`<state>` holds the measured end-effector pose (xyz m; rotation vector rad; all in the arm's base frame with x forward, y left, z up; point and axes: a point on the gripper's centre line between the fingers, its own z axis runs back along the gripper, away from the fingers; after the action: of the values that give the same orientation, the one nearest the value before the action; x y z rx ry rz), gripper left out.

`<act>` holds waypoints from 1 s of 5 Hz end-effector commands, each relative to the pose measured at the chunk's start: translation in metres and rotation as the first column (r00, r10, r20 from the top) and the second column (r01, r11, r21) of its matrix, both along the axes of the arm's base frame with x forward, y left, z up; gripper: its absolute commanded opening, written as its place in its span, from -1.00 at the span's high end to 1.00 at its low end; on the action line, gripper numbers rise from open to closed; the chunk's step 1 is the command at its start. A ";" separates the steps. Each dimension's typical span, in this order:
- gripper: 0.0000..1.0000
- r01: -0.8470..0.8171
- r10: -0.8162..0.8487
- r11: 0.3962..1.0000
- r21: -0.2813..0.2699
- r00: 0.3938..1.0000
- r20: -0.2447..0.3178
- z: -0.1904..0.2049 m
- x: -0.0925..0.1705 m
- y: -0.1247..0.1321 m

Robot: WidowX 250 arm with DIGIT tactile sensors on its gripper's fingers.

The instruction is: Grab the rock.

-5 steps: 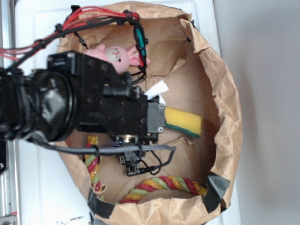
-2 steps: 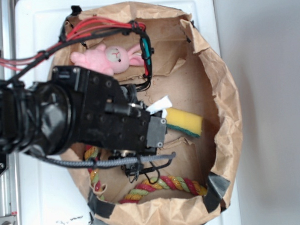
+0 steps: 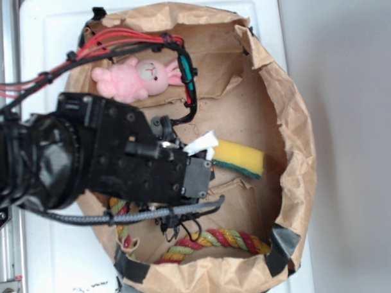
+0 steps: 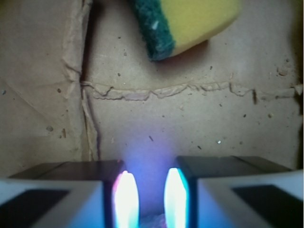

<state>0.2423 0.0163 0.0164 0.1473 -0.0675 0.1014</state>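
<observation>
The rock (image 4: pixel 151 221) shows only as a pale, grainy sliver at the very bottom edge of the wrist view, sitting in the narrow gap between the two fingers; too little of it is visible to read a long axis. In the exterior view it is hidden under the arm. So it seems to lie directly beneath and between the jaws, not ahead of them.

The gripper (image 4: pixel 151 199) has its jaws drawn close together, with only a slim lit gap between the glowing pads (image 4: pixel 124 199). Whether they are already pinching the rock or merely straddling it cannot be told from so small a glimpse.

Ahead of the jaws, well apart, lies the yellow sponge (image 4: pixel 190 21) with its green scouring side, on the brown paper floor of the bag (image 3: pixel 292 149). The braided rope (image 3: pixel 215 241) lies off to one side of the jaws, near the bag's wall, and the pink plush rabbit (image 3: pixel 142 79) lies on the opposite side.
</observation>
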 end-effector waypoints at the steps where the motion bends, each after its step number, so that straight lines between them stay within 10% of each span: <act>1: 1.00 -0.005 0.009 1.000 -0.030 0.994 0.112 0.037 0.005 0.004; 2: -1.00 -0.012 0.017 0.999 -0.045 0.994 0.109 0.041 0.004 0.004; 5: -1.00 -0.024 0.051 0.987 -0.161 0.985 0.164 0.067 -0.008 0.015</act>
<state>0.2333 0.0241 0.0682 -0.0230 -0.1585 0.1417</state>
